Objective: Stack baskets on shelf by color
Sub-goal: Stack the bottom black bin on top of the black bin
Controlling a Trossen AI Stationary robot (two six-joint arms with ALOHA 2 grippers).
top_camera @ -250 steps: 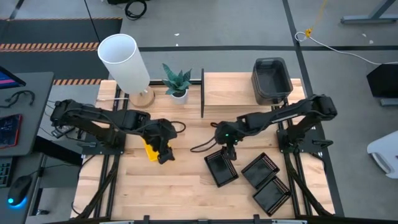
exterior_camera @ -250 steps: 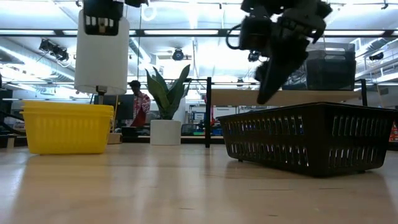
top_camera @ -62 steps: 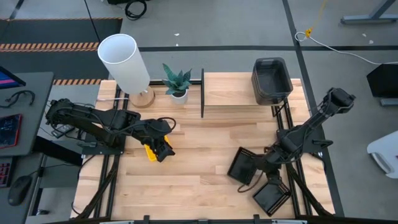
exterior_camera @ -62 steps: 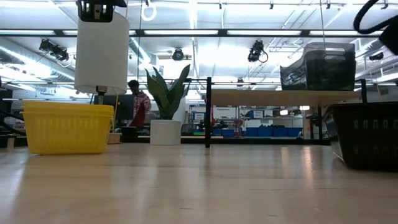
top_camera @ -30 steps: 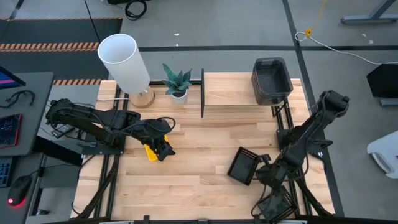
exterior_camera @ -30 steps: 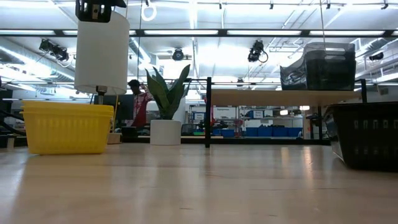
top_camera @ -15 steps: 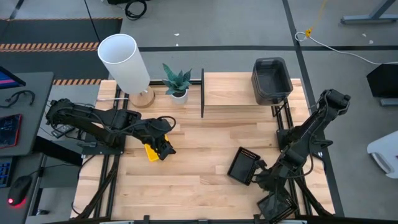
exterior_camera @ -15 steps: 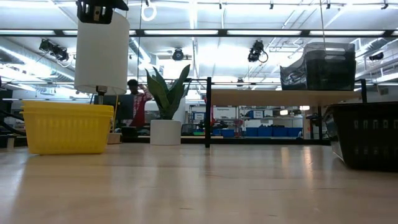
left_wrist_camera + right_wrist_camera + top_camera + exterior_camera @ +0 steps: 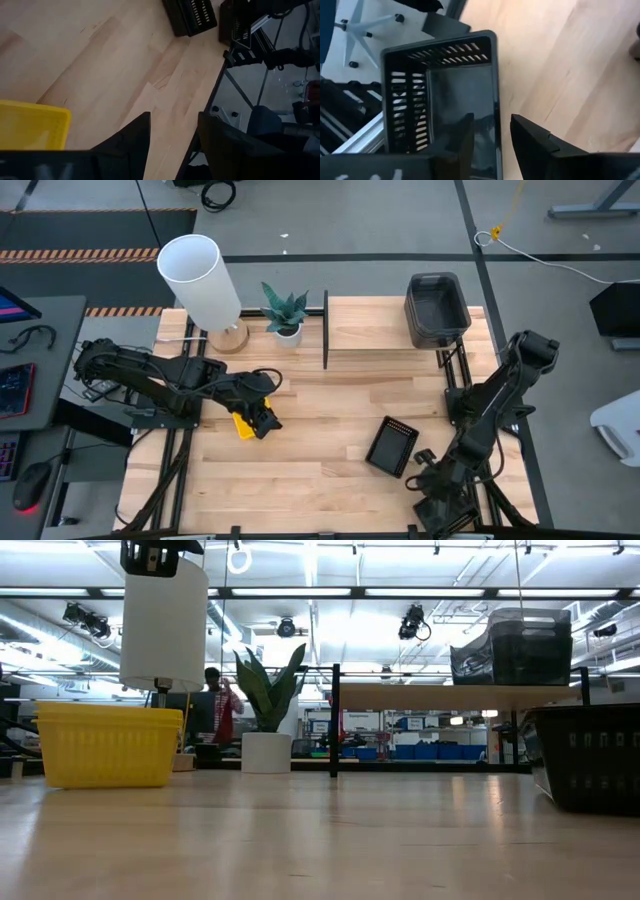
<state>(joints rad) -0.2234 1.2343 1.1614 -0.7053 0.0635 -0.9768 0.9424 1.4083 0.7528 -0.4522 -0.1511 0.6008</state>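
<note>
- At the near right corner of the table you have the right gripper [image 9: 437, 492], low over a black mesh basket [image 9: 440, 105] that sits at the table's edge; your right wrist view shows the two fingers [image 9: 530, 137] apart, straddling that basket's long rim, one inside and one outside, with nothing clamped between them
- Just to its left, a second black mesh basket [image 9: 392, 446] lies on the tabletop [image 9: 300, 470], turned at an angle and apart from the gripper; the left wrist view picks it up far off, with another dark mesh basket close beside it
- In the low view a black mesh basket [image 9: 590, 768] fills the right edge, resting on the wood
- On the left half, your left gripper [image 9: 262, 420] hangs over the yellow baskets [image 9: 240, 423]; the left wrist view shows its fingers [image 9: 131, 137] spread with bare wood between them, holding nothing, and a yellow corner just beside them
- The low view shows the yellow stack [image 9: 108, 745] standing flat on the table, at the left
- Farther back stand a white lamp [image 9: 200, 280] and a small potted plant [image 9: 284, 310], side by side
- At the far edge, the shelf [image 9: 385, 328] carries the dark grey baskets [image 9: 436, 308] nested at its right end; the rest of the board is bare
- Beyond the table, a person [image 9: 222, 710] in red stands in the room
</note>
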